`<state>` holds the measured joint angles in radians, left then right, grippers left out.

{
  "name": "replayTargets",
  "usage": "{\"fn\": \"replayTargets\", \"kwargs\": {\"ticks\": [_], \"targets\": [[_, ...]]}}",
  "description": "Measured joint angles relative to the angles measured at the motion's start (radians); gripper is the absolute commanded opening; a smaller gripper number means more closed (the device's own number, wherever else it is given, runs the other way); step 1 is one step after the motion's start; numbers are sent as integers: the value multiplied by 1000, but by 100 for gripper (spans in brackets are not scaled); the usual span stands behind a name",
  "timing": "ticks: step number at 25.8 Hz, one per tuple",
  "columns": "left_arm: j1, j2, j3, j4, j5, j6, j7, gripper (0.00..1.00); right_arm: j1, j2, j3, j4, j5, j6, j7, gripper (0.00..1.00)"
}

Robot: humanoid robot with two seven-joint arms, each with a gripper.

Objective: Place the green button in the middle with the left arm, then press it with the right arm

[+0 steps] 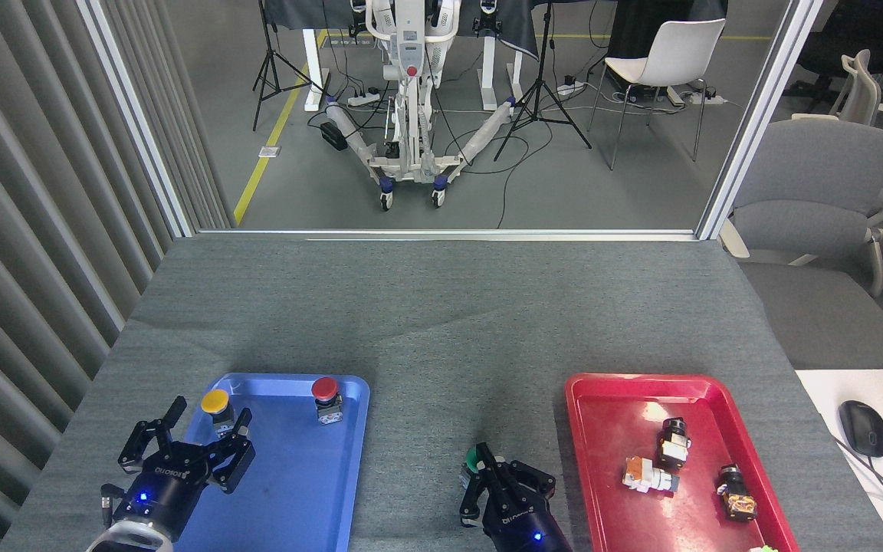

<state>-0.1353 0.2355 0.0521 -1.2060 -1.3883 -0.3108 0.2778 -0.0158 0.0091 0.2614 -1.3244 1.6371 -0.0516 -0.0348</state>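
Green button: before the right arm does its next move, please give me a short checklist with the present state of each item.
1. Green button on grey cloth between the trays: ok.
2. Right gripper over the button: ok.
3. Cap pressed down: cannot tell, fingers hide most of it.
4. Left gripper away from the button, at the blue tray: ok.
5. Yellow button and red button upright in the blue tray: ok.

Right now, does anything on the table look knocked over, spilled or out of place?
Mostly tidy. The small parts in the red tray lie tipped at mixed angles. The yellow button and red button stand upright in the blue tray. The green button sits on the grey cloth, partly hidden by the right gripper.
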Motion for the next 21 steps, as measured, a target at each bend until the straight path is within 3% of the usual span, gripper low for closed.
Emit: {"fn": "replayTargets", "kwargs": {"ticks": [2,3,9,14,21], "targets": [[0,0,0,0,0,-1,0,100,0,2,-3,-27,-7,26,-39,88],[0,0,0,0,0,-1,0,100,0,2,-4,-43,-12,40,-49,96],[-4,0,1,2,0,0,0,100,27,2,-28,-157,-27,91,-73,99],[-6,3,1,3,0,1,0,100,111,-5,-136,-257,-29,93,-75,99],[-10,4,2,3,0,3,0,100,191,-41,-245,-302,-58,97,-77,100]]}}
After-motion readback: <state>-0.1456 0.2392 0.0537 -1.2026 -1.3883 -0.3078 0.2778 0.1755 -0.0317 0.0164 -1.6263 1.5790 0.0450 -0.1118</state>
